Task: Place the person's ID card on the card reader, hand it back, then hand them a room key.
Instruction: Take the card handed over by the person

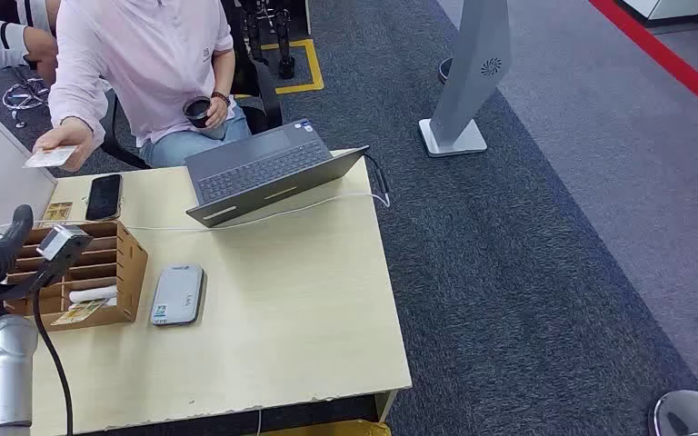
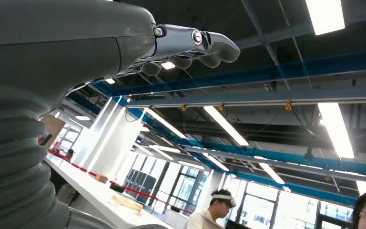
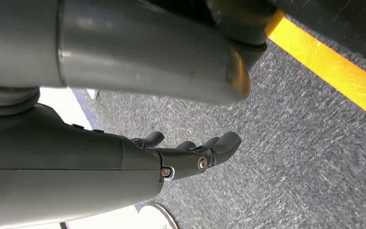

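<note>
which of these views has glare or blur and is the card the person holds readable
Head view: even light, sharp, but the ID card is too small to read. Left wrist view: ceiling lights glare white and the left robot hand is backlit and dark. Right wrist view: the carpet looks streaked, the near grey cover soft, the right robot hand in shade.

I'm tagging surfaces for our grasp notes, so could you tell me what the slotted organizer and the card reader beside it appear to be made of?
The slotted organizer looks like unfinished light wood, perhaps plywood: matte tan panels with thin slats. The card reader looks like moulded plastic: smooth, silver-grey, rounded corners, slight sheen, though painted metal cannot be ruled out.
</note>
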